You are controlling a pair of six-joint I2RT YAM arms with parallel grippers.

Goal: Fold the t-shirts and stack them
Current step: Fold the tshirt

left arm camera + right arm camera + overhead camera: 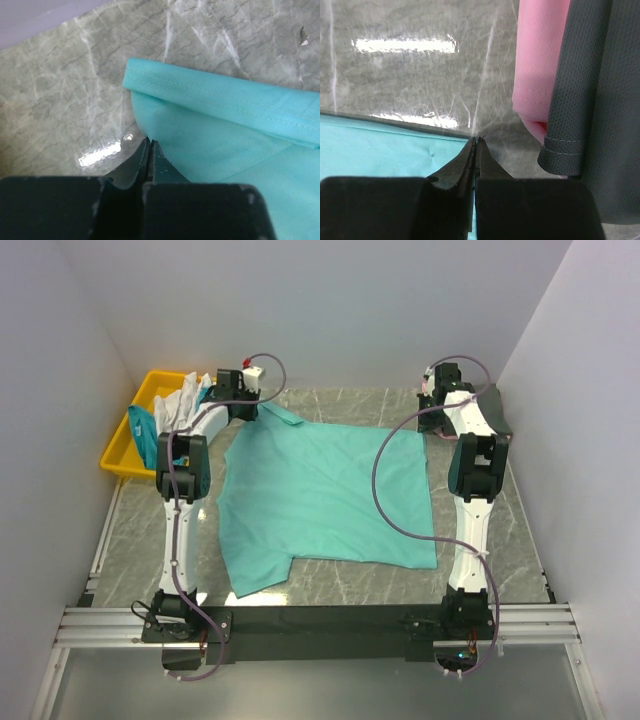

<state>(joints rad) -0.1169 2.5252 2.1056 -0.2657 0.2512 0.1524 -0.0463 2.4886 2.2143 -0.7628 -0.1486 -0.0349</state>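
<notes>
The sea-green t-shirt (330,495) is lying spread flat on the table (435,549). My left gripper (149,142) is resting at its far left corner and my right gripper (477,140) at its far right edge. Both are holding their fingers pressed together, possibly nipping cloth. A pink t-shirt (537,65) and a dark grey t-shirt (590,90) are lying just right of it.

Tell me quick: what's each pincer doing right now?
Left pincer: shut at the sea-green shirt edge; whether it pinches cloth cannot be told.
Right pincer: shut at that shirt's edge; same doubt.
</notes>
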